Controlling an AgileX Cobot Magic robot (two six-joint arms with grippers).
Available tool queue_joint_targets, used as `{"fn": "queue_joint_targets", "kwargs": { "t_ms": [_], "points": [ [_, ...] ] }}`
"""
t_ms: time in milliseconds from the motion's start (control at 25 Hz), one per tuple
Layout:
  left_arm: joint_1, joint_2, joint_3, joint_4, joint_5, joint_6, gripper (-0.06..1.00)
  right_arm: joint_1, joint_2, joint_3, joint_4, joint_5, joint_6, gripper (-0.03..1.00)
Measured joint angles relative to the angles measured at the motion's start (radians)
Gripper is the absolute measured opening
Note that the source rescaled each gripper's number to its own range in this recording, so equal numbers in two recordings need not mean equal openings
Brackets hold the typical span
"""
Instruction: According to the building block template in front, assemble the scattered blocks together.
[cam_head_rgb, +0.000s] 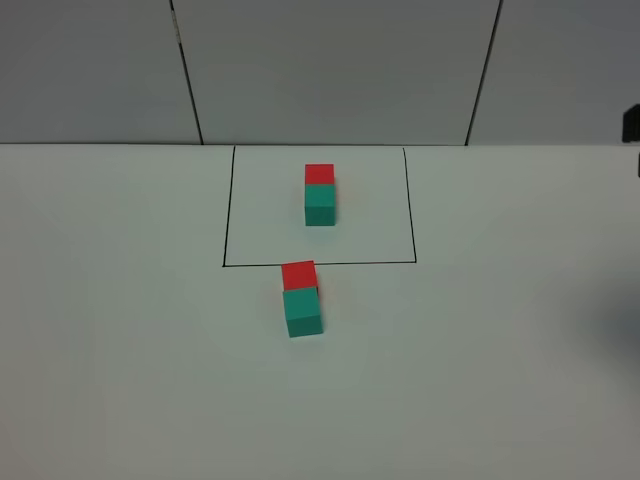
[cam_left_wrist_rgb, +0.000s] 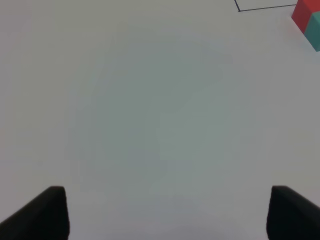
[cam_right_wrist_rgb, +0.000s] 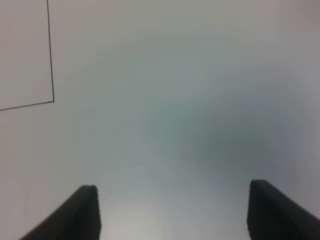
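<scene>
The template, a matte red cube joined to an equal teal-green cube (cam_head_rgb: 320, 195), sits inside a thin black rectangular outline (cam_head_rgb: 225, 210) on the smooth white table (cam_head_rgb: 120, 350). The loose matte red cube (cam_head_rgb: 299, 274) and loose teal-green cube (cam_head_rgb: 303, 311) lie touching, red at 12 o'clock of teal, slightly skewed, red edge on the outline's near line — bare tabletop all around. Left gripper (cam_left_wrist_rgb: 165, 212) and right gripper (cam_right_wrist_rgb: 172, 210) each hover over bare table w/ dark fingers spread wide, holding nothing — both arms well off to the sides.
</scene>
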Motion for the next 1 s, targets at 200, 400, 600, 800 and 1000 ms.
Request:
{"fn": "queue_joint_targets", "kwargs": {
  "t_ms": [200, 400, 600, 800, 1000],
  "points": [
    [0.000, 0.000, 0.000, 0.000, 0.000, 0.000, 0.77, 0.000, -0.198, 0.216, -0.009, -0.088, 0.002, 0.58],
    [0.000, 0.000, 0.000, 0.000, 0.000, 0.000, 0.77, 0.000, -0.398, 0.377, -0.039, -0.092, 0.002, 0.58],
    [0.000, 0.000, 0.000, 0.000, 0.000, 0.000, 0.77, 0.000, -0.581, 0.493, -0.061, -0.072, 0.002, 0.58],
    [0.000, 0.000, 0.000, 0.000, 0.000, 0.000, 0.77, 0.000, -0.741, 0.587, -0.063, -0.050, 0.002, 0.58],
    [0.000, 0.000, 0.000, 0.000, 0.000, 0.000, 0.77, 0.000, -0.878, 0.672, -0.063, -0.045, 0.002, 0.58]
  ]
}}
